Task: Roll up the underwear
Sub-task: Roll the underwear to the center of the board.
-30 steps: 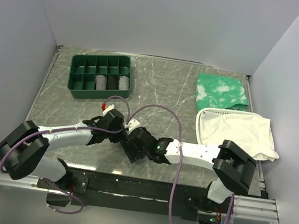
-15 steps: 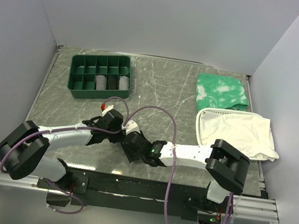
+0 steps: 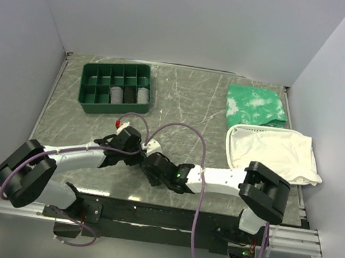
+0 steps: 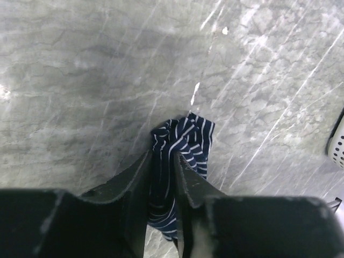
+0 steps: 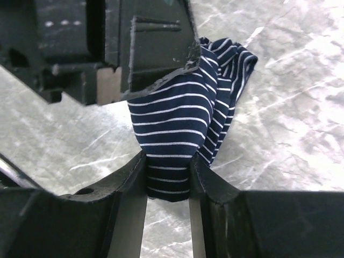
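The underwear [image 5: 177, 115] is a bunched navy cloth with thin white stripes, and both grippers hold it just above the grey table. In the right wrist view my right gripper [image 5: 167, 166] is shut on its near end, and the left gripper's black finger [image 5: 156, 48] presses on its far end. In the left wrist view my left gripper [image 4: 161, 164] is shut on the underwear [image 4: 185, 137], and a fold sticks out past the fingertips. In the top view the two grippers [image 3: 138, 152] [image 3: 152, 167] meet at the table's near middle and hide the cloth.
A green compartment tray [image 3: 115, 88] stands at the back left. A green-and-white mottled cloth [image 3: 256, 106] lies at the back right, with a large white cloth [image 3: 273, 154] in front of it. A white perforated edge [image 4: 337, 142] shows at the right of the left wrist view.
The right arm's wrist and forearm have shifted slightly left and toward the near edge, with the gripper still on the underwear. The left arm has barely moved.
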Robot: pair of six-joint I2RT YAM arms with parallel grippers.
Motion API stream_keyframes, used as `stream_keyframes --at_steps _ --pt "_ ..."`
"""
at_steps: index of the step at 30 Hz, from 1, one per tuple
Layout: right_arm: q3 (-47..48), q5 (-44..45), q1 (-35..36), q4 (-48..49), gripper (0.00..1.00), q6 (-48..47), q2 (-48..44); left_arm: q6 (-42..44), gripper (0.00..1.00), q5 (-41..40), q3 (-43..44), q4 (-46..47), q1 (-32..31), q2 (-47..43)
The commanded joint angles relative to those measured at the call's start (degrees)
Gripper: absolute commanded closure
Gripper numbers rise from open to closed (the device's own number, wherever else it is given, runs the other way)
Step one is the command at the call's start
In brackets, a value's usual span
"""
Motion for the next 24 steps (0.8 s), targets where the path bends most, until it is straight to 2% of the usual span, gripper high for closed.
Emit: stream_keyframes --at_steps 1,4,5,6,11,15,18,24 --pt "-1.9 -7.5 0.6 2.8 0.87 2.7 -2.8 0.4 0.7 -1.2 0.2 -2.8 0.9 -0.3" --pt "-2.8 -10.3 0.0 3.9 0.88 4.6 -2.8 -0.2 0.6 -1.9 0.1 -3.4 1.3 -1.3" --pt "-3.9 -12.6 -0.5 4.2 0.89 5.1 -2.8 -0.3 0.5 -2.1 -0.1 -3.5 1.4 -2.1" --pt "-4.6 -13.8 -0.9 6.2 0.89 6.2 -3.0 -0.4 0.45 -2.4 -0.3 -3.8 1.7 -2.3" --pt "-10.7 -21.3 -6.6 12.3 0.89 9.8 -4.9 -1.0 0.31 -3.5 -2.1 -3.8 3.1 -5.9" --pt "-14.4 -28.9 -11.3 18.4 0.88 12.9 -5.7 -1.9 0.28 -4.6 -4.0 -3.2 3.5 -9.8" --pt "-15.2 -31.3 -13.7 20.0 0.88 14.3 -4.6 -2.5 0.27 -5.1 -5.9 -2.0 3.4 -13.2" --pt "-12.6 -34.9 -15.4 17.7 0.88 16.4 0.0 -2.3 0.28 -1.2 -12.5 5.0 3.2 -20.1"
